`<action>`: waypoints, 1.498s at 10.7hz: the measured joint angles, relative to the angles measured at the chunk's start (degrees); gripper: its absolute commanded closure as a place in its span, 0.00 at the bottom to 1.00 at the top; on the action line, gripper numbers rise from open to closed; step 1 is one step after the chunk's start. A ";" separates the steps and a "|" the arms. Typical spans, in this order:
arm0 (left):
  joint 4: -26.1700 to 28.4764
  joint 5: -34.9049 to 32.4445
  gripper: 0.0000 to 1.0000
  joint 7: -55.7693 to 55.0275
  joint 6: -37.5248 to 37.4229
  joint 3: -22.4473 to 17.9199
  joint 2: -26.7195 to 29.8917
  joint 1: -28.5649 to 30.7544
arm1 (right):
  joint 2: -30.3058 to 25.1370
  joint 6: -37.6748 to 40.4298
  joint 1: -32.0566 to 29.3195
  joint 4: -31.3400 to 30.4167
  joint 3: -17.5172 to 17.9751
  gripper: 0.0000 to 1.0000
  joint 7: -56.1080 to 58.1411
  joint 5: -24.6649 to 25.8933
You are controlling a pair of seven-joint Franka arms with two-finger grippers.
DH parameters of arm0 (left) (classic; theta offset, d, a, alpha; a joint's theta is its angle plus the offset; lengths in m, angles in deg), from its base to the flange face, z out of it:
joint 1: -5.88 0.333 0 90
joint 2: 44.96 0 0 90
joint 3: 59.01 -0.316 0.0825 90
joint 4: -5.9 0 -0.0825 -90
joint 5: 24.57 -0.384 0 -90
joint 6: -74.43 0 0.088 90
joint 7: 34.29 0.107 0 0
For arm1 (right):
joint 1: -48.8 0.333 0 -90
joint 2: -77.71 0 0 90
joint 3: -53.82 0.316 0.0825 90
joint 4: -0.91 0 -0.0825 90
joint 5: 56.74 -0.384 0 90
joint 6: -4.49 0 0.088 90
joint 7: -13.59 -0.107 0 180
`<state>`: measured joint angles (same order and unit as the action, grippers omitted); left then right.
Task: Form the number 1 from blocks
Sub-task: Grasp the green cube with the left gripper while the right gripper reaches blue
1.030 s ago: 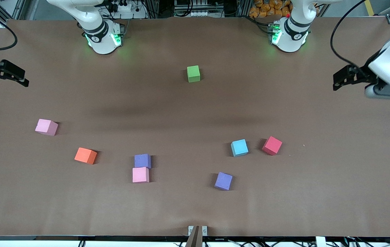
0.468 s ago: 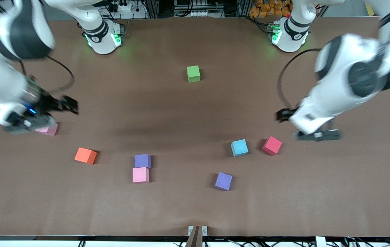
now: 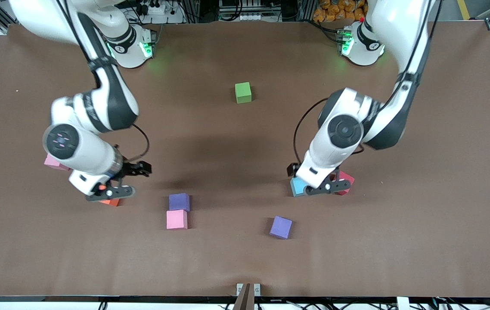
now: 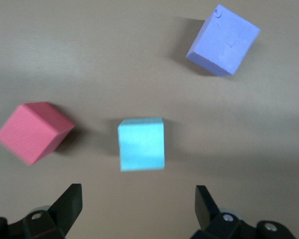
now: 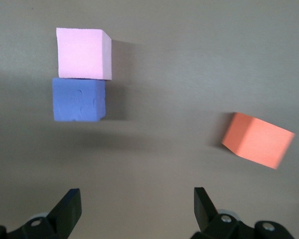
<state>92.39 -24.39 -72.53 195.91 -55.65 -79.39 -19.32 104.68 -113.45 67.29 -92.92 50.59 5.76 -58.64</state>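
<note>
Both arms are out over the table, nothing held, so the step in hand looks like the approach to a first pick. The left gripper (image 4: 138,209) hangs over the light blue block (image 4: 141,144), fingers spread wide; in the left wrist view the block sits roughly midway between them, faces near square to the jaws, so a straight descent should work, with care not to nudge the red block (image 4: 33,131) just beside it. A purple block (image 4: 223,40) lies apart, nearer the front camera. The right gripper (image 5: 137,209) is also wide open and empty, over bare table between the orange block (image 5: 258,140) and the touching pair of pink block (image 5: 83,53) and second purple block (image 5: 78,99); it needs to shift to square up on that purple one. The green block (image 3: 243,92) sits alone near the bases, another pink block (image 3: 51,162) partly hidden under the right arm. Both wrists point down, elbows bent toward the table's middle.
</note>
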 measured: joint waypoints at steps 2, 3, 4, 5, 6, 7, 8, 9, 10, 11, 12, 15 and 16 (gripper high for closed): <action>-0.31 0.00 0.00 -0.07 2.49 -1.00 -2.83 0.39 | 3.78 -2.23 1.51 1.55 0.01 0.00 -4.22 -0.01; -0.51 0.00 0.00 -0.07 3.67 -1.60 -3.37 0.57 | 5.67 -3.12 2.43 2.83 0.01 0.00 -6.16 0.00; -0.84 0.00 0.00 -0.07 4.69 -1.96 -3.65 0.74 | 7.72 -3.97 3.32 4.50 0.02 0.00 -7.77 0.00; -1.22 0.00 0.00 -0.07 4.91 -2.07 -3.75 0.80 | 9.73 -5.35 3.83 6.04 0.02 0.00 -8.97 -0.01; -1.51 0.00 0.00 -0.07 4.93 -2.04 -3.79 0.68 | 11.53 -7.56 3.96 6.97 0.01 0.00 -10.07 -0.01; -1.81 0.00 0.00 -0.07 4.94 -1.88 -3.81 0.26 | 13.15 -9.90 3.97 7.51 0.00 0.00 -10.93 -0.01; -1.90 0.00 0.00 -0.75 4.86 -1.59 -3.82 -0.85 | 14.52 -11.38 4.09 8.07 0.02 0.00 -11.61 -0.01; -1.87 0.00 0.00 -3.22 4.42 -1.31 -3.91 -3.12 | 15.74 -11.93 4.26 9.01 0.03 0.00 -12.32 -0.18; -1.73 0.00 0.00 -5.80 3.67 -1.16 -4.10 -6.27 | 16.73 -12.00 4.38 10.07 0.05 0.00 -13.13 -0.77; -1.37 0.00 0.00 -8.40 2.62 -1.03 -4.46 -10.12 | 17.62 -12.01 4.55 11.20 0.07 0.00 -13.60 -1.76; -0.87 0.00 0.00 -12.31 0.75 -0.95 -4.84 -14.29 | 18.35 -12.00 4.81 12.22 0.09 0.00 -14.13 -2.24; 0.96 0.00 0.00 -24.48 -6.88 -0.32 -4.88 -23.23 | 19.81 -12.04 5.33 13.03 0.09 0.10 -14.53 -2.43; 2.58 0.00 0.00 -27.12 -6.98 1.10 -4.51 -24.09 | 20.26 -12.44 5.32 13.13 0.08 0.42 -14.52 -2.43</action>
<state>94.97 -24.39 -99.65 188.93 -54.56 -83.90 -43.42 124.94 -125.89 72.61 -79.80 50.67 -8.76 -61.07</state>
